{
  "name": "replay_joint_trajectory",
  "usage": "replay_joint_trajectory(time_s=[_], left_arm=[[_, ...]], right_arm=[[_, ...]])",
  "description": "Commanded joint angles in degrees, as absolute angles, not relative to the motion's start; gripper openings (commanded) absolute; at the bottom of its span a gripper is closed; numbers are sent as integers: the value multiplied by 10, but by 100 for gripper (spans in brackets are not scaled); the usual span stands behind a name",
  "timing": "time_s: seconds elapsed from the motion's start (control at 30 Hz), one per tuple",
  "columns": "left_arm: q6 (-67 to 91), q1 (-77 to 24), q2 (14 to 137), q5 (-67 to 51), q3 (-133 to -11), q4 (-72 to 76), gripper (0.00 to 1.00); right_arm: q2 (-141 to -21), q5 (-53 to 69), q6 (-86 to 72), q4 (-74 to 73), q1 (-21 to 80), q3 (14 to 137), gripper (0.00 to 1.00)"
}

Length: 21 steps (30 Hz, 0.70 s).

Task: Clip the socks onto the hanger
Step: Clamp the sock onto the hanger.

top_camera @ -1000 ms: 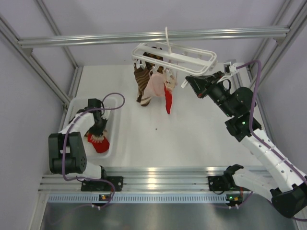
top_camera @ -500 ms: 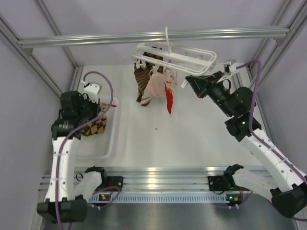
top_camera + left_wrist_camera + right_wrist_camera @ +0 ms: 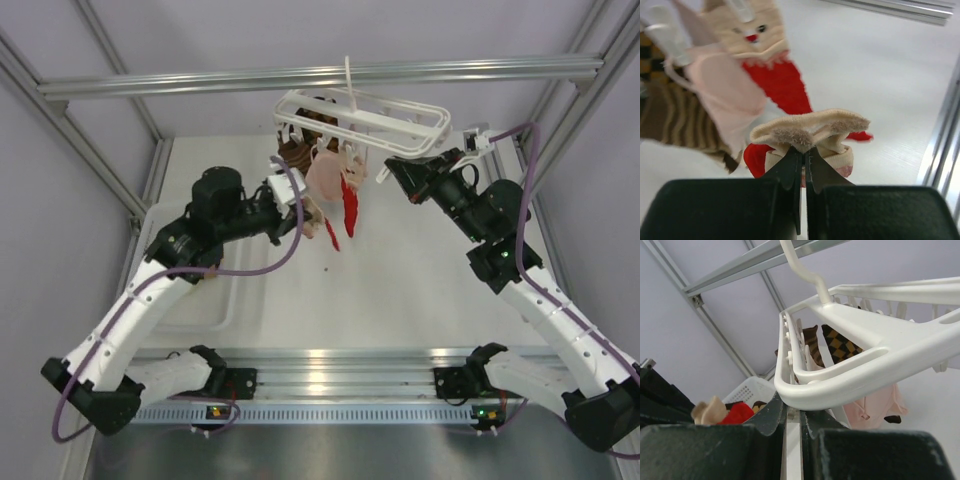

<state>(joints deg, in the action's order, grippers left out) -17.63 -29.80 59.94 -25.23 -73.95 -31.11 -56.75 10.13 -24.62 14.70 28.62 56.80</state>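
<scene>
The white hanger (image 3: 365, 112) hangs by its hook from the rail. Clipped under it are a brown striped sock (image 3: 292, 152), a pale pink sock (image 3: 325, 180) and a red sock (image 3: 349, 208). My left gripper (image 3: 306, 212) is shut on the cream cuff of another red sock (image 3: 810, 127), held just left of the hung ones, its red foot dangling (image 3: 331, 236). In the left wrist view the pink sock (image 3: 722, 92) and the hung red sock (image 3: 780, 85) are close ahead. My right gripper (image 3: 794, 412) is shut on a white clip piece under the hanger's frame (image 3: 865, 360) at its right end.
A white basket (image 3: 215, 300) sits at the left of the table, below the left arm. The aluminium rail (image 3: 300, 78) crosses above the hanger. Frame posts stand at both sides. The basket also shows in the right wrist view (image 3: 752, 389).
My left arm has lifted out of the basket with the red sock and swung right and up to the hanger. The right arm has not moved.
</scene>
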Motion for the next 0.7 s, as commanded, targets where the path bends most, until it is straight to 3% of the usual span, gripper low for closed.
replay_joint_trajectory(time_s=[0.0, 0.3, 0.67], left_arm=[[-209, -375, 642, -200, -783, -277, 0], [-152, -484, 799, -61, -912, -310, 0], [-167, -508, 811, -12, -893, -236, 0]], right_arm=[[-565, 104, -244, 150, 281, 595, 0], [-562, 107, -243, 143, 281, 591, 0], [-566, 116, -251, 142, 281, 595, 0]])
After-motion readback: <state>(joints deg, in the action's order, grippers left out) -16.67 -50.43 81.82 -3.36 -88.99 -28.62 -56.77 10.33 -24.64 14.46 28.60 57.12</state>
